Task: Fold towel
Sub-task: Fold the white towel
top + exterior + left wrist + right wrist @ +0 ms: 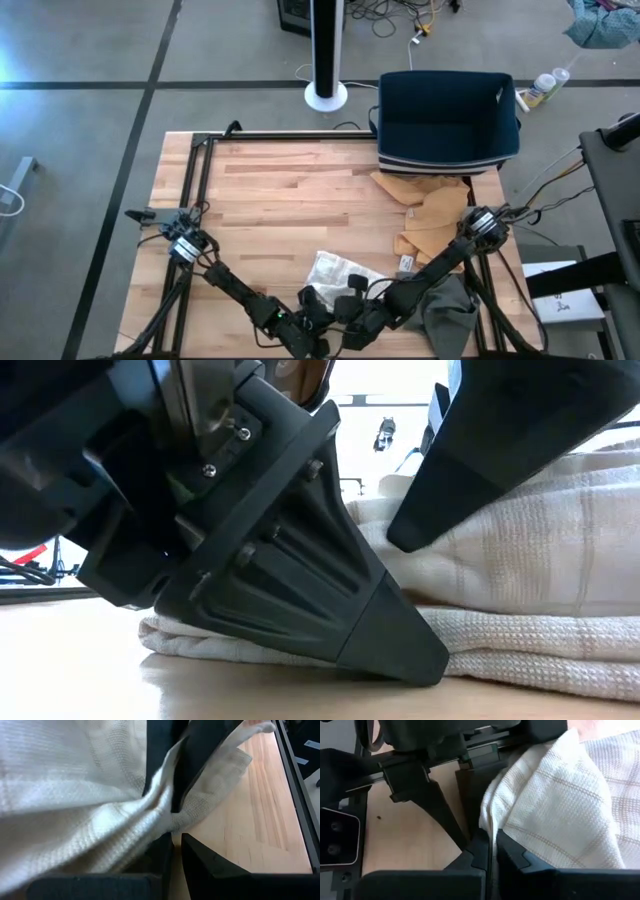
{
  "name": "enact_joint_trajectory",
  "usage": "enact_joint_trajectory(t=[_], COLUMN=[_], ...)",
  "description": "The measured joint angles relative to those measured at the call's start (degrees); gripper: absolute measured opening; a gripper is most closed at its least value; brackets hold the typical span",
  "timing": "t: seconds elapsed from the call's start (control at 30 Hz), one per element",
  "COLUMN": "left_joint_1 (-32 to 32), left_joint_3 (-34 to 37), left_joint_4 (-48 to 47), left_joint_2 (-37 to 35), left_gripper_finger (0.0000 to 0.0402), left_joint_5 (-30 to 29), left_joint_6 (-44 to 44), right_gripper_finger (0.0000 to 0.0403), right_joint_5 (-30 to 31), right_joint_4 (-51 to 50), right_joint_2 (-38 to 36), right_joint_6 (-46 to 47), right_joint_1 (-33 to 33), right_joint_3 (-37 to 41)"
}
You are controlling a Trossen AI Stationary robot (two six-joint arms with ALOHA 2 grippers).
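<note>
A white waffle-weave towel (335, 270) lies crumpled near the table's front edge, between my two grippers. In the low view the towel (540, 590) is heaped up, with its lower layers flat on the wood. My left gripper (305, 325) is down at the towel's near side, shut on bunched cloth (172, 850). Right beside it my right gripper (352, 308) is a little higher and shut on the towel (492, 855). In the low view my left gripper (420, 655) reaches down to the table and my right gripper (410, 535) hangs above the heap. My left gripper pinches a bunched fold of the towel (162, 817) between its two fingers, several layers gathered together. It slants down from the table's left and near side. The pinched part sits low, on the towel's bottom layer (250, 645) on the table. My right gripper pinches a folded edge of the towel (492, 827) between its two fingers, slanting down from the table's right. The pinched part is raised off the table. The cloth falls away from the fingers in a slack heap (520, 540) that rests on the lower layers.
Tan cloths (430, 215) lie on the table's right half, in front of a dark blue bin (447, 120) at the far right edge. A grey cloth (450, 310) lies at the near right corner. The table's left half shows bare wood (260, 200).
</note>
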State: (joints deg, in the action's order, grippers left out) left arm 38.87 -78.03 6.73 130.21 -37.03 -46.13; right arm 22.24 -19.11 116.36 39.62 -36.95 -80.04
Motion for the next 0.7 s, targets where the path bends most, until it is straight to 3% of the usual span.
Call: enact_joint_trajectory(t=[0.37, 0.7], left_joint_1=[0.0, 0.0], left_joint_3=[0.1, 0.3], left_joint_4=[0.0, -3.1], left_joint_2=[0.0, -2.1], left_gripper_finger=[0.0037, 0.0037], left_joint_5=[0.1, 0.9], left_joint_6=[0.0, -0.3], right_gripper_finger=[0.0019, 0.0136], right_joint_5=[1.8, 0.6], right_joint_4=[0.3, 1.4], right_joint_2=[0.0, -0.1], right_joint_6=[3.8, 1.6], right_joint_1=[0.7, 1.1], right_joint_3=[0.9, 1.0])
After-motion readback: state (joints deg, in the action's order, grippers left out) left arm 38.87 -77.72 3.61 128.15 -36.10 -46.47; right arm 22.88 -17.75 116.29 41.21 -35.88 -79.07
